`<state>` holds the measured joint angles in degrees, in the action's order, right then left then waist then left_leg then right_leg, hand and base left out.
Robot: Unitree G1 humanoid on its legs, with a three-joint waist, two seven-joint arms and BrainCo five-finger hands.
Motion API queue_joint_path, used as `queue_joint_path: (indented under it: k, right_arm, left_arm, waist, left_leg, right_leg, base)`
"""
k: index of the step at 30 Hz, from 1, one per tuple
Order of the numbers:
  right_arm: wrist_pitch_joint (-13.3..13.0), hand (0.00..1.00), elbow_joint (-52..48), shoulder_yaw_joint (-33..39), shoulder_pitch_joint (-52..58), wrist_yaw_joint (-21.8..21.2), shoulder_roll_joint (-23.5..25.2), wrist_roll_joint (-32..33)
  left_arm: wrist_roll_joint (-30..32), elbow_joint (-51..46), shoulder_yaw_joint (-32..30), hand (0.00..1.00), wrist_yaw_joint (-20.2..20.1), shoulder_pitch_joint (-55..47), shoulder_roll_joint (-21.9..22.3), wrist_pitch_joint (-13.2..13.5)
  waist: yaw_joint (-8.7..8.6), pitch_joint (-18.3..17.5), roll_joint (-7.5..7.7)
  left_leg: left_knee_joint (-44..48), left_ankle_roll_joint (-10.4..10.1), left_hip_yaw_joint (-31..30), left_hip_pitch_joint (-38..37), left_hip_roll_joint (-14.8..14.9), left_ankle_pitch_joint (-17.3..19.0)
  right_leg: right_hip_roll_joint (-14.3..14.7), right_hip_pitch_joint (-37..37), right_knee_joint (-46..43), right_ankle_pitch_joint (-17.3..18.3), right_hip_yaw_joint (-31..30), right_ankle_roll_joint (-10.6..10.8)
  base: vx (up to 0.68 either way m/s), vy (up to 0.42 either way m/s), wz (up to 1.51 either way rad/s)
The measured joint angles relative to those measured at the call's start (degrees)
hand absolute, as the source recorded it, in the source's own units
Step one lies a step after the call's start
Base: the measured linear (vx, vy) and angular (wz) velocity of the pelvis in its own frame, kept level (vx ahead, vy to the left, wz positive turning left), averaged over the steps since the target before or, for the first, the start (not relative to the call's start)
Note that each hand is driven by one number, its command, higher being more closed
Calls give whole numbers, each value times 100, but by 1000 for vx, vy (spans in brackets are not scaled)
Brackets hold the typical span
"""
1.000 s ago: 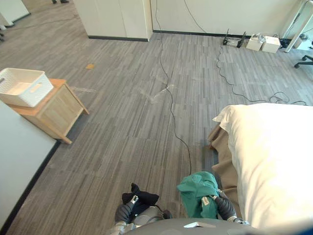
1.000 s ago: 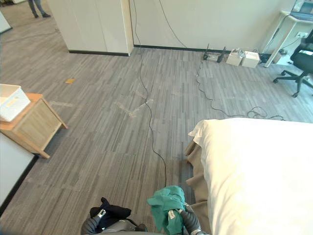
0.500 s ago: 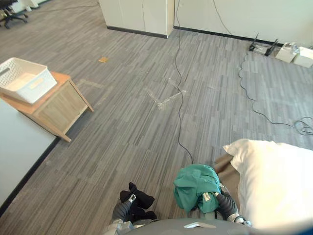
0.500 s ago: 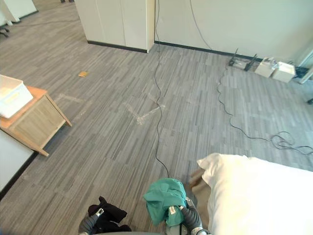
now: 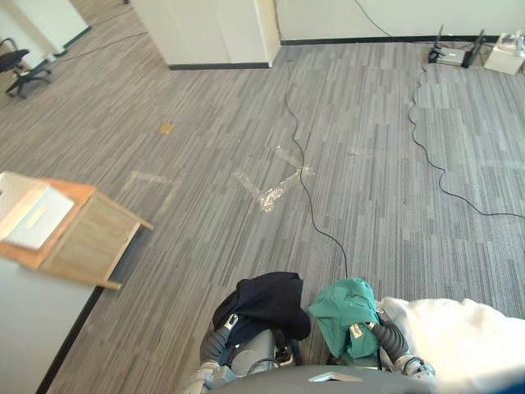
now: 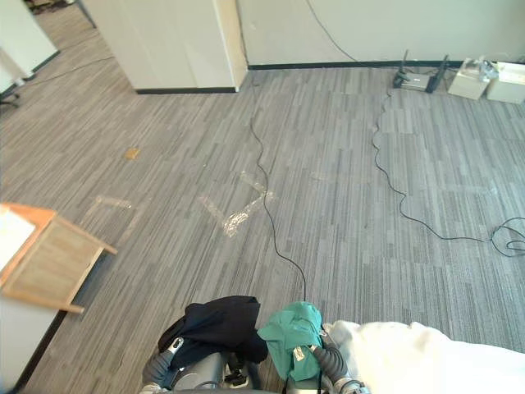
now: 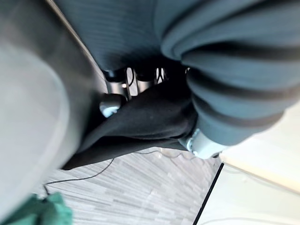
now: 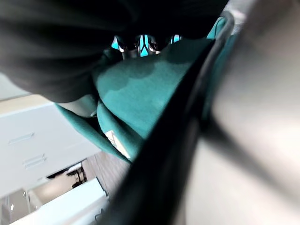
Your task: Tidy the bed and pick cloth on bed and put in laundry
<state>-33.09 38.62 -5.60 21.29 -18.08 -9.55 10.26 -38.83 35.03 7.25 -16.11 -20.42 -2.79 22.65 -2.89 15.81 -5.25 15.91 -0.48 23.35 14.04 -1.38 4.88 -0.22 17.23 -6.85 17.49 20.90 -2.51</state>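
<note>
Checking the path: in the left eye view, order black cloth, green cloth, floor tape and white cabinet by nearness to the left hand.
1. black cloth, held in the left hand.
2. green cloth, just to its right.
3. floor tape, ahead mid-floor.
4. white cabinet, farthest back.

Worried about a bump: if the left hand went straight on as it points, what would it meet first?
Probably nothing: the left hand, holding the black cloth, points over open floor; the wooden table stands off to its left. Depth is hard to judge.

Basket on table at left; bed lower right, floor between.
</note>
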Motion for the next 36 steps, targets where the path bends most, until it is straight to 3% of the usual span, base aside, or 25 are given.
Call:
queue_joint_path:
  k: [2, 3, 4, 5, 7, 8, 9, 10, 11, 13, 15, 18, 19, 21, 22, 23, 24, 26, 28, 29, 30, 32, 33, 34, 36]
  right_arm:
    - [-81, 100, 85, 56, -14, 61, 16, -22]
    - [-142, 100, 263, 92, -61, 120, 24, -29]
    - [-132, 100, 449, 91, -149, 152, 74, -46]
    - [-109, 100, 785, 99, -263, 276, 150, -49]
    - [-139, 100, 991, 187, -375, 316, 222, -79]
    - [-195, 100, 1047, 364, -396, 316, 291, -162]
    - [-253, 100, 1097, 435, -419, 256, 323, -228]
    - [-276, 100, 1099, 481, -416, 221, 332, -265]
    - [-373, 100, 1104, 592, -410, 117, 323, -267]
    - [-425, 100, 1083, 687, -469, -16, 227, -306]
    - [-377, 100, 1046, 774, -479, -405, 71, -83]
    - [314, 100, 607, 675, -581, -755, -36, 580]
    - [843, 100, 542, 541, -788, -575, -46, 909]
    - [1073, 100, 490, 442, -914, -433, -28, 1029]
    - [1236, 100, 447, 345, -999, -348, 18, 1108]
    - [1435, 100, 433, 271, -1039, -246, 44, 1117]
    - [1479, 100, 408, 255, -1039, -234, 39, 1110]
    - [1530, 100, 276, 105, -1107, -169, 37, 1112]
    - [1572, 100, 276, -21, -1124, -110, 69, 1114]
    - [1621, 100, 266, -60, -1146, -25, 71, 1113]
    - [1561, 100, 197, -65, -1040, 171, 22, 955]
    - [1121, 100, -40, -66, -868, 593, 5, 433]
    - [1042, 100, -424, -22, -850, 767, -63, 278]
    - [1039, 100, -539, 9, -855, 784, -80, 256]
    - [1029, 100, -851, 205, -866, 801, -102, 224]
  left_arm:
    - [-56, 77, 0, 100, -25, 102, 3, -4]
    - [-79, 283, -25, 100, -80, 149, 9, -75]
    - [-135, 412, -62, 100, -113, 189, -3, -127]
    - [-276, 533, -188, 100, -174, 223, -67, -228]
    - [-457, 720, -356, 100, -229, 267, 3, -251]
    - [-623, 777, -442, 100, -235, 272, 12, -265]
    - [-731, 912, -557, 100, -238, 315, -24, -318]
    - [-756, 971, -572, 100, -232, 333, -30, -341]
    - [-783, 1039, -563, 100, -217, 340, -20, -376]
    - [-811, 964, -505, 100, -135, 359, -25, -397]
    - [-837, 752, -508, 100, 13, 409, -54, -476]
    - [-650, 657, -461, 100, 245, 416, -113, -532]
    - [-482, 665, -408, 100, 340, 385, -228, -594]
    - [-373, 667, -368, 100, 354, 331, -279, -597]
    - [-216, 673, -357, 100, 359, 269, -322, -594]
    - [-73, 744, -268, 100, 372, 221, -265, -599]
    - [-17, 700, -251, 100, 358, 148, -230, -574]
    - [5, 629, -282, 100, 284, -150, -109, -369]
    - [11, 626, -287, 100, 220, -206, -98, -367]
    - [6, 592, -303, 100, 199, -203, -62, -343]
    - [0, 429, -385, 100, 62, -224, -13, -323]
    - [15, 186, -403, 100, -56, -322, -19, -327]
    - [47, -22, -425, 100, -114, -416, -24, -342]
    - [104, -54, -438, 100, -120, -424, -28, -353]
    - [256, -162, -459, 100, -128, -392, -32, -475]
  waist:
    - [12, -35, -51]
    - [78, -152, -77]
    - [88, -198, 8]
    - [76, -457, 182]
    - [98, -554, 185]
    - [118, -527, 279]
    - [165, -501, 367]
    - [177, -497, 380]
    - [164, -485, 376]
    - [162, -488, 365]
    - [151, -449, 372]
    - [263, -386, 471]
    - [395, -351, 541]
    - [485, -311, 610]
    - [553, -258, 702]
    - [614, -210, 535]
    - [659, -228, 438]
    - [716, -209, 197]
    - [697, -250, 123]
    - [673, -246, 125]
    - [677, -214, 93]
    - [715, -201, 66]
    - [737, -196, 79]
    - [758, -195, 86]
    - [830, -209, 116]
  left_leg:
    - [-359, 480, 426, 2, -26, -417]
    - [-353, 1197, 387, -4, -9, -732]
    - [-260, 1466, 409, -8, -97, -650]
    - [-149, 1485, 366, 45, -244, -315]
    - [231, 1498, 277, 26, -263, 205]
    - [558, 1434, 166, -177, -261, 588]
    - [748, 1310, 91, -513, -261, 897]
    - [762, 1267, 52, -668, -263, 977]
    - [658, 1157, -143, -1143, -267, 1110]
    - [349, 1045, -577, -1676, -268, 1104]
    - [97, 952, -1196, -2056, -264, 1050]
    - [24, 659, -2303, -2408, -86, 1101]
    - [48, 360, -2872, -2493, 43, 1206]
    - [85, 172, -3090, -2513, 74, 1317]
    - [201, -11, -3229, -2527, 77, 1463]
    - [351, -218, -3386, -2530, 335, 1661]
    - [322, -223, -3362, -2528, 430, 1663]
    - [148, -394, -3425, -2639, 752, 1704]
    - [434, -511, -3454, -2471, 842, 1626]
    - [1166, -494, -3426, -2066, 868, 1431]
    - [2245, -476, -3160, -1451, 1006, 898]
    - [3284, -405, -2768, -917, 1262, 419]
    - [4068, -337, -2521, -502, 1250, 548]
    - [4184, -339, -2430, -421, 1203, 593]
    - [3692, -320, -1769, -249, 1008, 870]
  right_leg:
    - [161, 350, 116, 138, 45, 242]
    - [257, 581, 57, 279, 24, 457]
    - [186, 633, 6, 316, 22, 499]
    - [-39, 448, -348, 286, 23, 583]
    - [-268, 78, -1551, 112, -114, 887]
    - [-604, -338, -3062, -308, -193, 1137]
    - [-904, -775, -4683, -471, -305, 1203]
    - [-1009, -924, -5202, -493, -332, 1186]
    - [-1312, -1341, -6192, -447, -296, 1037]
    - [-1602, -1991, -6661, -308, -229, 745]
    - [-1824, -2588, -6379, -191, -100, 681]
    - [-1788, -2798, -4181, -144, 43, 859]
    - [-1619, -2627, -2154, -497, -87, 988]
    - [-1565, -2524, -1239, -884, -360, 1082]
    - [-1578, -2444, -715, -1397, -631, 1220]
    - [-1418, -2204, -906, -1680, -506, 965]
    - [-1362, -2234, -1050, -1571, -501, 915]
    - [-1333, -2599, -2183, -727, -382, 698]
    - [-1306, -2566, -2322, -400, -185, 630]
    - [-1290, -2412, -2212, -310, 24, 612]
    - [-1168, -2025, -1852, -311, 325, 588]
    - [-984, -1622, -1454, -320, 553, 519]
    - [-888, -1325, -1132, -337, 673, 457]
    - [-870, -1233, -1037, -349, 690, 438]
    - [-815, -846, -557, -542, 825, 429]
  base:
    - [554, 22, 2]
    - [578, 40, -5]
    - [600, 30, 14]
    - [618, 51, 22]
    - [642, 85, 23]
    - [657, 73, 20]
    - [650, 57, 18]
    - [604, 37, 19]
    - [450, 23, 26]
    - [512, -13, 70]
    - [485, -105, 133]
    - [423, -252, 216]
    - [352, -315, 191]
    - [301, -360, 145]
    - [310, -496, 159]
    - [283, -485, 145]
    - [245, -432, 114]
    - [262, -470, 44]
    - [183, -302, 42]
    - [164, -311, 79]
    - [148, -323, 83]
    - [150, -277, 59]
    - [189, -240, 30]
    - [251, -204, 6]
    - [262, -64, -6]
